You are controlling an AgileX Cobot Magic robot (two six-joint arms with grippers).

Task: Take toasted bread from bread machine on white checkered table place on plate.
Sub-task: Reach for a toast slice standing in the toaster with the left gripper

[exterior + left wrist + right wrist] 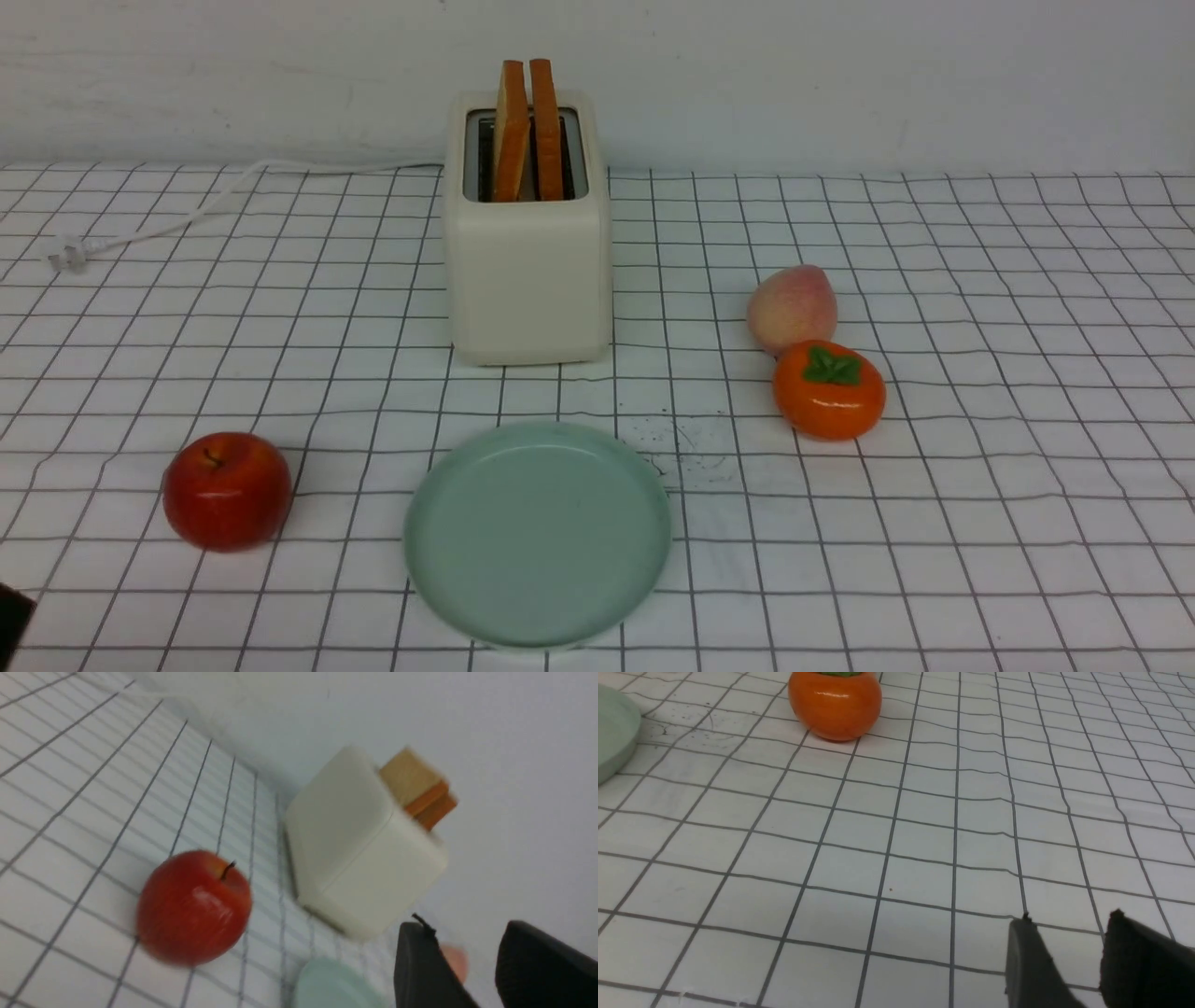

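Observation:
Two toasted bread slices (512,131) (546,131) stand upright in the slots of the cream-white bread machine (527,271) at the back middle of the white checkered table (980,523). The empty mint-green plate (537,532) lies in front of it. In the left wrist view my left gripper (465,926) is open and empty, off to the side of the bread machine (364,854), with the toast (413,786) and the plate's edge (327,984) in sight. My right gripper (1070,917) is open and empty above bare table, with the plate's rim (614,737) far off.
A red apple (227,490) (194,907) sits left of the plate. A peach (792,308) and an orange persimmon (829,389) (836,702) sit right of the bread machine. The white cord (187,217) runs to the back left. A dark arm part (14,621) shows at the front-left corner.

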